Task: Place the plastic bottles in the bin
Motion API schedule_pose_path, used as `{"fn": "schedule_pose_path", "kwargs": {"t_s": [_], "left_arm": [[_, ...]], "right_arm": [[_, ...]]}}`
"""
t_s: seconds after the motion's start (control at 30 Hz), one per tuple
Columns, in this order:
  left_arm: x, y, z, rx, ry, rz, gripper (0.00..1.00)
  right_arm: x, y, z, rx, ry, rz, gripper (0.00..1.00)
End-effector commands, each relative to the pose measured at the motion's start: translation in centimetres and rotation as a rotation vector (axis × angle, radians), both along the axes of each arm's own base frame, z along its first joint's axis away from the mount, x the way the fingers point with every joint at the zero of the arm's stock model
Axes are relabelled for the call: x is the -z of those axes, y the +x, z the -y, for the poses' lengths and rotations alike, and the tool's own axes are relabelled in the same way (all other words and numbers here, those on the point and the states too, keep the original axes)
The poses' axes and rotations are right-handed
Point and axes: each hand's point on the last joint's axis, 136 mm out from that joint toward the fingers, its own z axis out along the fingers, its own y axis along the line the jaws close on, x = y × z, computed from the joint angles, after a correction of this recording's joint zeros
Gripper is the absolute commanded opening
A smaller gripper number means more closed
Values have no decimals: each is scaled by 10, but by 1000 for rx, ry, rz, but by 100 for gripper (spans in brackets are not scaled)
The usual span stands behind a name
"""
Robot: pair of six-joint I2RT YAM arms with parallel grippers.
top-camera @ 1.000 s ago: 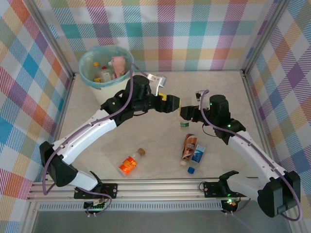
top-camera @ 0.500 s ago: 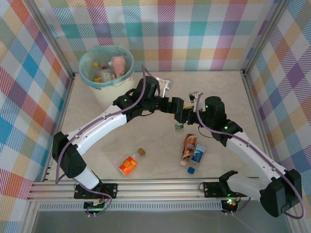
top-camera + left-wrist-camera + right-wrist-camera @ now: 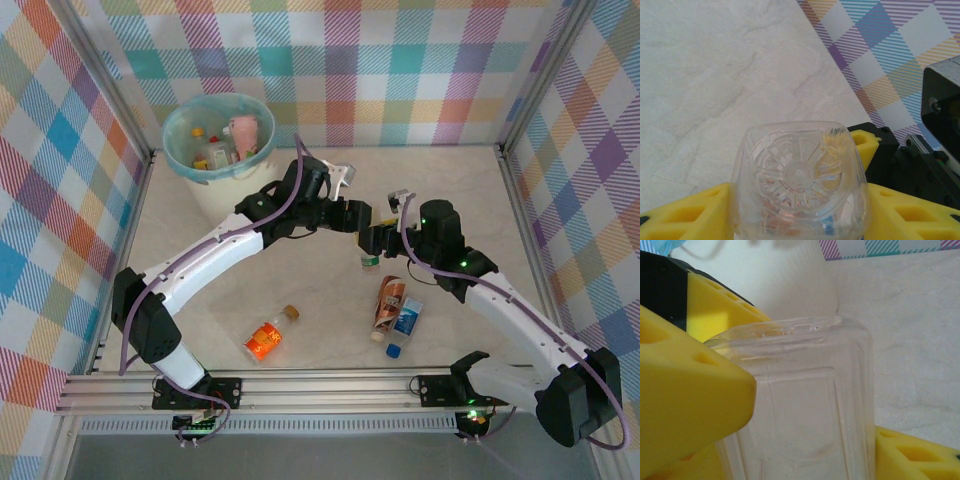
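A clear plastic bottle (image 3: 370, 257) with a green cap hangs cap-down above the table's middle, held between both grippers. My left gripper (image 3: 360, 222) reaches in from the left; in the left wrist view its yellow fingers (image 3: 685, 212) press both sides of the bottle's base (image 3: 799, 175). My right gripper (image 3: 382, 240) comes from the right and is shut on the bottle's clear body (image 3: 805, 405), with a pad (image 3: 690, 400) on each side. The bin (image 3: 172, 150) stands at the far left with several bottles inside.
An orange bottle (image 3: 266, 340) lies near the front left of centre. A brown-labelled bottle (image 3: 390, 297) and a blue-labelled bottle (image 3: 406, 320) lie side by side under the right arm. Checked walls enclose the table, with a metal rail along the front.
My left gripper has closed in on the bottle held by my right gripper. In the last half second hardly anything moved.
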Motion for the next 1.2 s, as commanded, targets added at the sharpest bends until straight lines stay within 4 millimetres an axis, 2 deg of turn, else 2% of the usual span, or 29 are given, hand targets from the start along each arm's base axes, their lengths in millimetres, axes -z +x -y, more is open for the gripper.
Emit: {"fn": "schedule_pose_path", "kwargs": {"t_s": [0.0, 0.13, 0.17, 0.27, 0.43, 0.53, 0.57, 0.7, 0.77, 0.87, 1.0, 1.17], "left_arm": [[-18, -1, -2, 5, -23, 22, 57], [-28, 9, -13, -55, -28, 61, 56], [-31, 13, -17, -73, -28, 71, 55], [-48, 22, -34, -135, -33, 113, 55], [-97, 36, -73, -246, -36, 241, 55], [-138, 39, -104, -303, -9, 354, 58], [-154, 41, -120, -341, -1, 396, 58], [-212, 53, -189, -517, -25, 534, 57], [-227, 62, -220, -608, 14, 588, 58], [-230, 81, -265, -732, 91, 606, 58], [-216, 105, -314, -853, 141, 565, 56], [-186, 135, -352, -936, 189, 510, 55]], "right_arm": [[-22, 4, -4, -2, 31, 90, 70], [-18, 10, 3, 51, 15, 78, 97], [-18, 11, 4, 61, 13, 79, 100], [-25, 12, 6, 80, 27, 93, 100], [-56, 11, 8, 93, 80, 145, 100], [-78, 8, 1, 51, 127, 172, 100], [-83, 8, -3, 34, 140, 181, 100], [-84, 14, -15, -7, 166, 161, 100], [-86, 14, -23, -38, 187, 134, 100], [-83, 18, -35, -75, 195, 111, 100], [-85, 29, -51, -106, 191, 65, 100], [-108, 42, -84, -161, 200, 56, 100]]}}
